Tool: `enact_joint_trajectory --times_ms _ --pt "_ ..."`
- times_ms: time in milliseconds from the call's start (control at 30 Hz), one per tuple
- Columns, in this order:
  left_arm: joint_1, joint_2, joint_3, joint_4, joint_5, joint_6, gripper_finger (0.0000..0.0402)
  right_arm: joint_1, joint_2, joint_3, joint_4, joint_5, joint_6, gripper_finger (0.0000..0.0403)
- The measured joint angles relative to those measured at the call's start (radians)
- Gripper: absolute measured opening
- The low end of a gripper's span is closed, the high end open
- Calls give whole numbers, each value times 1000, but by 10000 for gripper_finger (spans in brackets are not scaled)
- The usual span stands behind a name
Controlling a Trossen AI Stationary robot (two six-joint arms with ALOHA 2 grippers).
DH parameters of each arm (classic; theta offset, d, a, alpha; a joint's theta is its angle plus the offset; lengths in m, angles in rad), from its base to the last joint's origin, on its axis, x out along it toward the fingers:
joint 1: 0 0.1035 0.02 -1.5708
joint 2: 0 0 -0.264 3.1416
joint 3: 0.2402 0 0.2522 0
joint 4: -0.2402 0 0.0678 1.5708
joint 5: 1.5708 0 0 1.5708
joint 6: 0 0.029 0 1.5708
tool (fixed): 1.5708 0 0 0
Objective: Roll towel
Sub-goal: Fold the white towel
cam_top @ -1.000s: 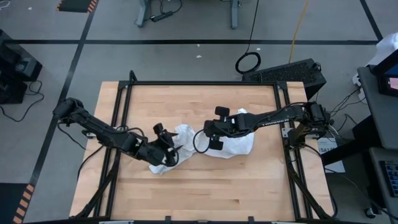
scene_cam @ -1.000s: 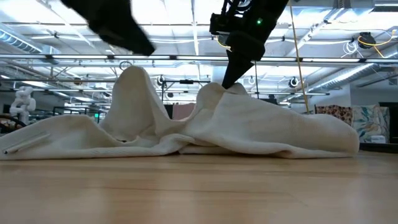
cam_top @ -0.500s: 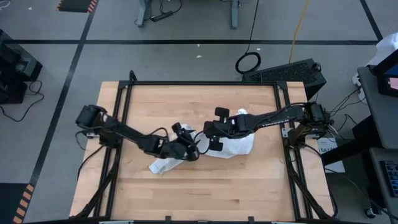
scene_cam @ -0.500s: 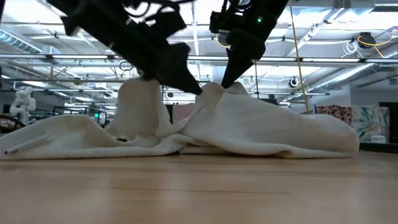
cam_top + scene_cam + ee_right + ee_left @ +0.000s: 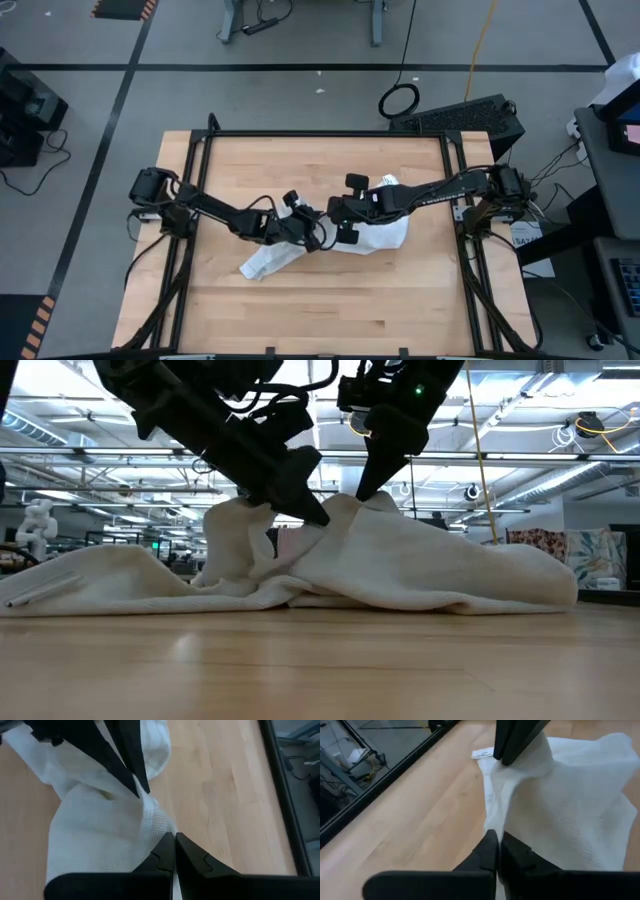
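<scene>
The white towel (image 5: 382, 236) lies crumpled in the middle of the wooden table, and two humps of it stand up in the low view (image 5: 450, 570). My left gripper (image 5: 316, 240) reaches in from the table's left. It is shut at the dip between the humps (image 5: 318, 518). My right gripper (image 5: 330, 216) comes from the table's right and is shut on the higher hump (image 5: 364, 496). The two grippers stand close together over the towel's middle. The towel's left end (image 5: 262, 264) and right part rest flat on the wood. My left gripper pinches a raised fold of the towel (image 5: 492, 822) near the cloth's middle between its two fingers. The fingers slant down from the table's left. One layer or several, I cannot tell. The cloth around the fold rests on the table. My right gripper pinches the top of the towel's taller hump (image 5: 150, 827) between its two fingers, slanting down from the table's right. The cloth is drawn up into a peak (image 5: 350, 506) under the fingertips and spreads down onto the table.
A black frame rail (image 5: 200, 160) runs round the tabletop. Bare wood (image 5: 330, 310) lies between the towel and the near edge. A small white label (image 5: 482, 753) shows at the towel's edge. The room beyond the table shows in the low view.
My left gripper has moved toward the table's right and down, to the towel's middle beside the right gripper, and has shut on the cloth. The towel's left hump has been pulled a little toward the right one.
</scene>
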Motion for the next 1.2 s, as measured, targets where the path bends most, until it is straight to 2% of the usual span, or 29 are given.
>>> enact_joint_trajectory --times_ms 233,333,467,600,767,900,1033,1100,1200 --pt "5 -114 0 -2 -28 89 5 56 -17 0 -80 130 50 35" --pt "10 -183 0 -70 57 98 5 89 -20 0 -154 135 131 61" --pt "26 -266 1 -211 206 23 5 169 -21 -5 -180 136 223 97" --pt "34 -305 1 -270 282 -6 5 253 -22 -62 -11 174 255 133" --pt "39 -302 1 -245 393 -8 5 307 -17 -185 346 353 173 174" --pt "38 -294 0 -220 414 -9 5 301 -16 -257 517 445 125 198" --pt "36 -294 1 -210 414 -34 5 290 -16 -272 529 504 113 196" --pt "36 -294 1 -212 414 -35 5 288 -16 -272 532 511 96 178" --pt "36 -294 1 -208 414 -35 5 285 -16 -272 528 540 81 130"
